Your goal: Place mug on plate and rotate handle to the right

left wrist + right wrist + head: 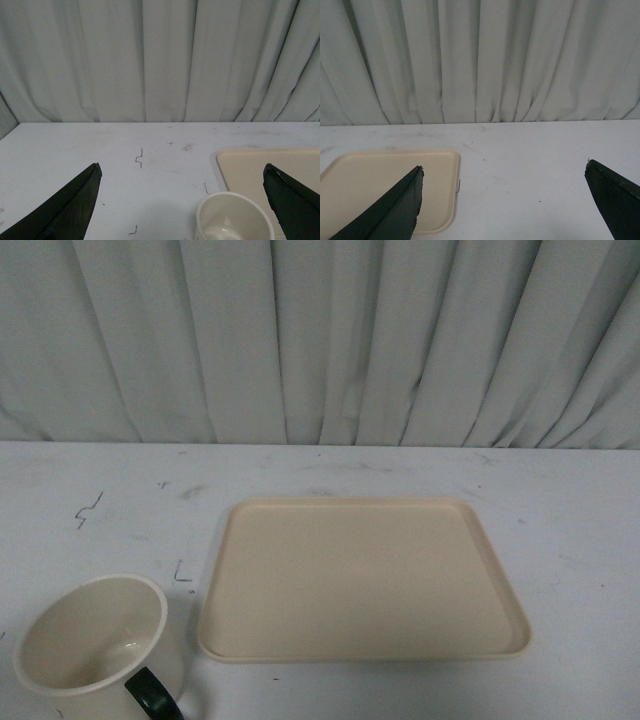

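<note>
The cream-white mug [95, 645] stands upright on the white table at the front left, just left of the plate and apart from it. Its dark handle [152, 695] points toward the front right. The smiley face is hidden. The beige plate [360, 580] lies flat and empty at the table's middle. In the left wrist view the mug [234, 217] sits just ahead of the left gripper [182, 200], nearer its right finger, with the plate's corner [250, 167] beyond. The left gripper is open and empty. The right gripper [504, 202] is open and empty over bare table, the plate [385, 185] beside it.
A grey pleated curtain [320, 340] hangs along the table's far edge. Small dark marks [88, 510] dot the white tabletop. Neither arm shows in the front view.
</note>
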`<state>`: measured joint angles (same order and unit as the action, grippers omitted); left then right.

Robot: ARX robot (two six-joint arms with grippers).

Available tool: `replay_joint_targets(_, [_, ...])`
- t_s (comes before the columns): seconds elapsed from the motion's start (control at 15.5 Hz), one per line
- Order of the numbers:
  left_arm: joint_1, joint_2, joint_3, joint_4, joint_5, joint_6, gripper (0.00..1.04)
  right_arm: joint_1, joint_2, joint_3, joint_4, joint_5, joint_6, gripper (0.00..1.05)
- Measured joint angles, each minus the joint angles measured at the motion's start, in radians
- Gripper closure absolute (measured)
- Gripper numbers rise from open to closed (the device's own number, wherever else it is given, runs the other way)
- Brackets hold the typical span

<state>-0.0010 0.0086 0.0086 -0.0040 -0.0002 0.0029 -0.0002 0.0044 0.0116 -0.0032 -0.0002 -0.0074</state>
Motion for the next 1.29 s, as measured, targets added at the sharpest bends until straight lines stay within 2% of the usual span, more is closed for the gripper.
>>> replay_joint_targets(1.29, [0.0, 0.0, 0.0, 0.0, 0.0, 0.0, 0.07, 0.0, 0.0, 0.0, 0.0, 0.0, 0.0, 0.06])
